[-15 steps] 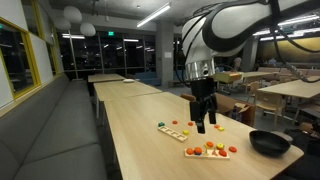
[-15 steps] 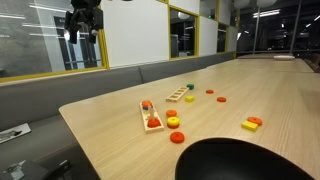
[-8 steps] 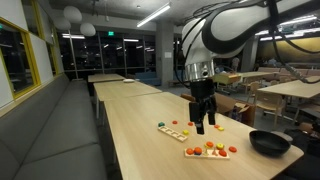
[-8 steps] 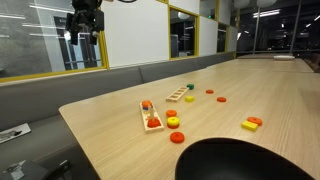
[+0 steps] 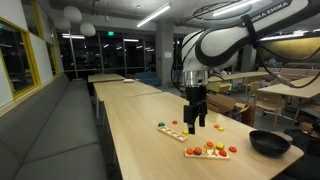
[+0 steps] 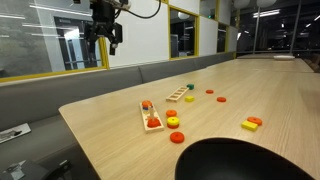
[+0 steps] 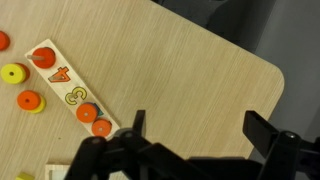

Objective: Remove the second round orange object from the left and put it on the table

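Note:
A narrow wooden number board (image 7: 66, 92) lies on the table, also seen in both exterior views (image 5: 173, 130) (image 6: 151, 115). In the wrist view, round orange pieces sit on it: one at one end (image 7: 44, 58) and two side by side at the other end (image 7: 87, 112) (image 7: 101, 127). Loose orange (image 7: 30, 100) and yellow (image 7: 13, 73) discs lie beside the board. My gripper (image 7: 200, 128) is open and empty, well above the table, over bare wood next to the end with two pieces. It shows in both exterior views (image 5: 193, 125) (image 6: 105, 35).
A black bowl (image 5: 268, 142) (image 6: 240, 160) stands near the table's end. A second board lies nearby. Loose red (image 6: 177, 137) and yellow (image 6: 173, 122) discs and blocks (image 6: 250, 124) are scattered around. The rounded table edge (image 7: 262, 70) is close.
The arm has swung sideways, carrying the open gripper towards the number board and slightly lower. Nothing on the table has moved.

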`<action>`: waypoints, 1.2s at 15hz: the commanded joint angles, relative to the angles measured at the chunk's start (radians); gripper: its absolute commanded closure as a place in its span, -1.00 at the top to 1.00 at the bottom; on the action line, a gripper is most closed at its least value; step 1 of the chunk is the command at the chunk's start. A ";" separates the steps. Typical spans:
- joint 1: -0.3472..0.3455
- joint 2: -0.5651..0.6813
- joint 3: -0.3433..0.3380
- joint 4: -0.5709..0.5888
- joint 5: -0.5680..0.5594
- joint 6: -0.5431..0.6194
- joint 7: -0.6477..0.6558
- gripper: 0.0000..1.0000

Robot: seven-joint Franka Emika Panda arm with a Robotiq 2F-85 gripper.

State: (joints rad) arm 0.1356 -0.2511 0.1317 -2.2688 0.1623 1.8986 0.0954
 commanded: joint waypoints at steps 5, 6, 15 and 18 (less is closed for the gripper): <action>-0.022 0.087 -0.038 -0.077 0.008 0.250 -0.091 1.00; -0.025 0.100 -0.042 -0.089 0.008 0.285 -0.096 1.00; -0.055 0.182 -0.072 -0.128 0.000 0.402 -0.153 1.00; -0.071 0.204 -0.083 -0.130 -0.015 0.449 -0.167 1.00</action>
State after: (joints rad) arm 0.0792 -0.0631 0.0596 -2.3978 0.1621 2.2902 -0.0440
